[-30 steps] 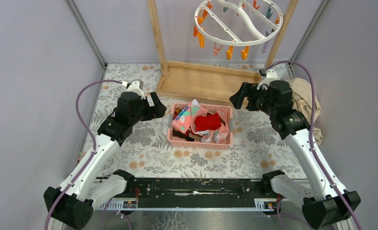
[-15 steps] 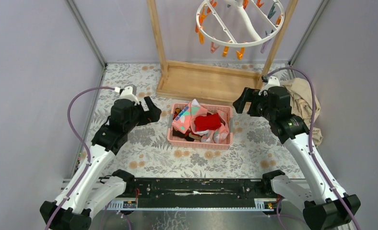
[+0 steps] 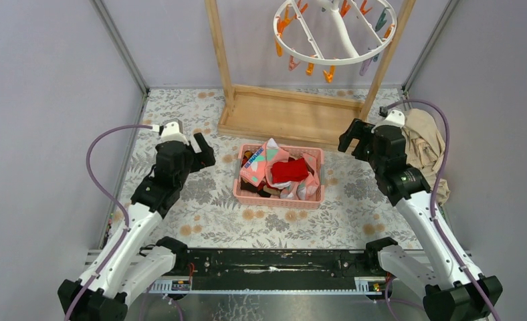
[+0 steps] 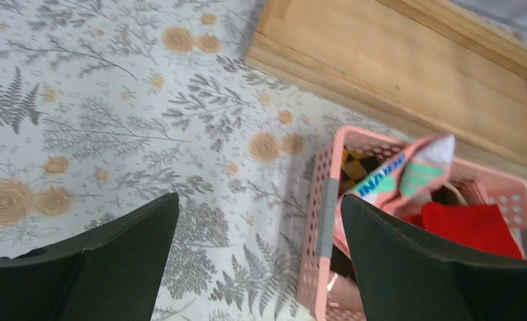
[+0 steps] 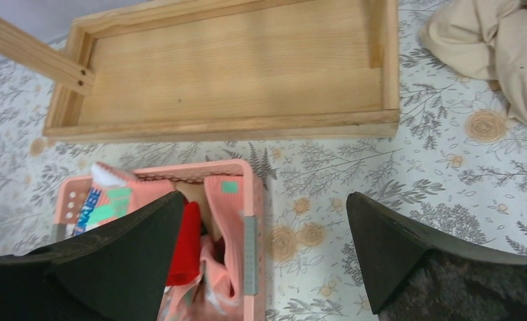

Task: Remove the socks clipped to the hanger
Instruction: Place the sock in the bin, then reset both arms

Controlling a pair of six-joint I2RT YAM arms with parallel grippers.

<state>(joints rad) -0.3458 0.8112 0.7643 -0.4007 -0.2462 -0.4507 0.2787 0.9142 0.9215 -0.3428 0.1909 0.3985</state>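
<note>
Socks (image 3: 289, 171) are being gripped by neither arm: left gripper (image 4: 259, 200) and right gripper (image 5: 264, 197) are being held wide open, flanking the pink basket (image 3: 277, 199) containing them. One sock's blue lettering (image 4: 381, 177) is being blurred unreadably. The hanger (image 3: 344, 37) is being suspended behind.

Flowered table (image 3: 200, 200), three things resting on it.
A shallow wooden base (image 3: 281, 115) with two upright posts sits at the middle of the far edge. A pink basket (image 3: 247, 194) lies just in front of it near the table's centre, with a narrow strip of cloth showing between them. A crumpled beige cloth (image 3: 427, 144) is heaped against the right edge, towards the far right corner, and a black rail (image 3: 267, 262) runs along the near edge.
</note>
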